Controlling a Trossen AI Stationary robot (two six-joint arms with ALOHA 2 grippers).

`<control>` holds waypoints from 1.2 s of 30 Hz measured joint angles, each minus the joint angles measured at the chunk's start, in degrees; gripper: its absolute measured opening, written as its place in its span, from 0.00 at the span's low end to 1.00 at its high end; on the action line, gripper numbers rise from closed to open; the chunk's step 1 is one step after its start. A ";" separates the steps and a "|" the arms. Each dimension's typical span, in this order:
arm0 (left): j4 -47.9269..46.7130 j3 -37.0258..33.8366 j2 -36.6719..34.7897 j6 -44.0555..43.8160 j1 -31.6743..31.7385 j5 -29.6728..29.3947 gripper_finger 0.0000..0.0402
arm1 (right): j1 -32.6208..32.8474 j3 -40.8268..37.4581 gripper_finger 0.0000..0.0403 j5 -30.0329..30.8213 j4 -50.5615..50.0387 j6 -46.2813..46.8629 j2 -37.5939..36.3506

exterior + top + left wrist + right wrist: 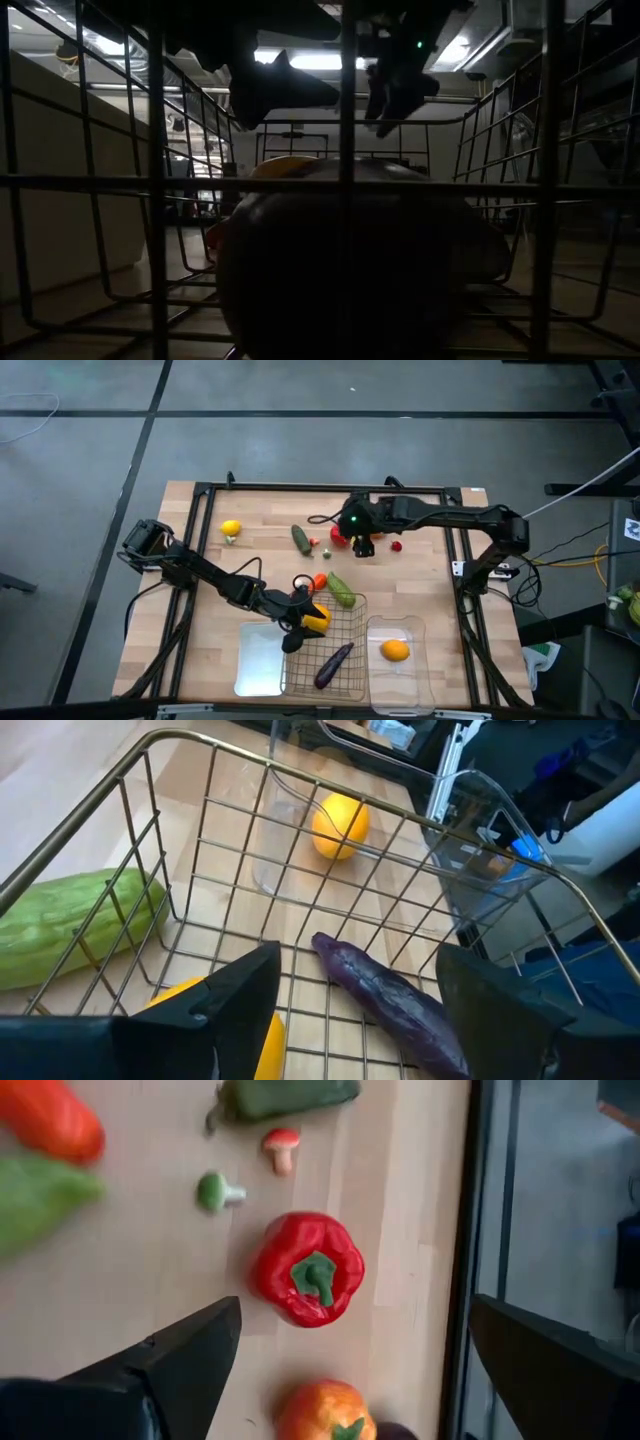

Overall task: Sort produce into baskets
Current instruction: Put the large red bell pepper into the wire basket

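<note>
The yellow pepper [316,618] sits just inside the far-left corner of the wire basket [352,672], beyond the eggplant [385,990], with the left gripper [300,622] over it, fingers spread wide and holding nothing. The red pepper [307,1268] lies on the far part of the table [420,580] under the right gripper [350,1355], also wide open. To pick cleanly, I judge it should drop straight down, centre the pepper between the fingers, and clear the small mushrooms [282,1148] nearby.

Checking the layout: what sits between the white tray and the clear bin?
The wire-mesh basket, holding a purple eggplant, as the high view shows.
</note>
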 joint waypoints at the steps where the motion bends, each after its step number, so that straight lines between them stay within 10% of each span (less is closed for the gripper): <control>1: 0.00 0.00 0.00 -0.33 -0.02 0.00 0.65 | -0.14 0.00 0.96 0.30 0.02 -1.34 0.76; 36: -0.07 0.00 0.00 -0.08 0.31 0.00 0.65 | -6.72 -0.04 0.96 -3.93 3.22 -24.56 12.18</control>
